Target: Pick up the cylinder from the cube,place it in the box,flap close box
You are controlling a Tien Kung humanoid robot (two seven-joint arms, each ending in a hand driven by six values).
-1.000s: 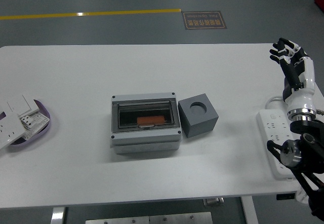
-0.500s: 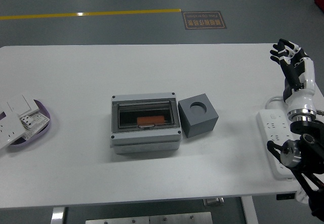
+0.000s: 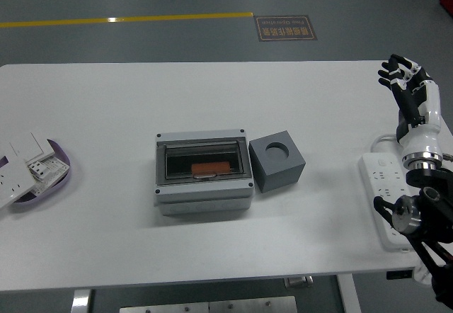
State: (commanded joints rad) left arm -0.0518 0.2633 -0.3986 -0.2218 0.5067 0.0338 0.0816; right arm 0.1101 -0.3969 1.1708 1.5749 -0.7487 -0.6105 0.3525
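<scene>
A grey box [image 3: 203, 172] sits in the middle of the table with its clear flap down over the front. Through the flap an orange cylinder [image 3: 211, 166] shows, lying inside. Just right of the box stands a grey cube [image 3: 277, 160] with an empty round hole in its top. My right hand [image 3: 403, 77] is raised at the table's far right edge, well away from cube and box, its fingers loosely curled and holding nothing. No left arm shows in the head view.
A white power strip [image 3: 383, 198] lies at the right edge under my right arm. At the left edge a purple dish [image 3: 58, 173] holds white wall sockets [image 3: 23, 163].
</scene>
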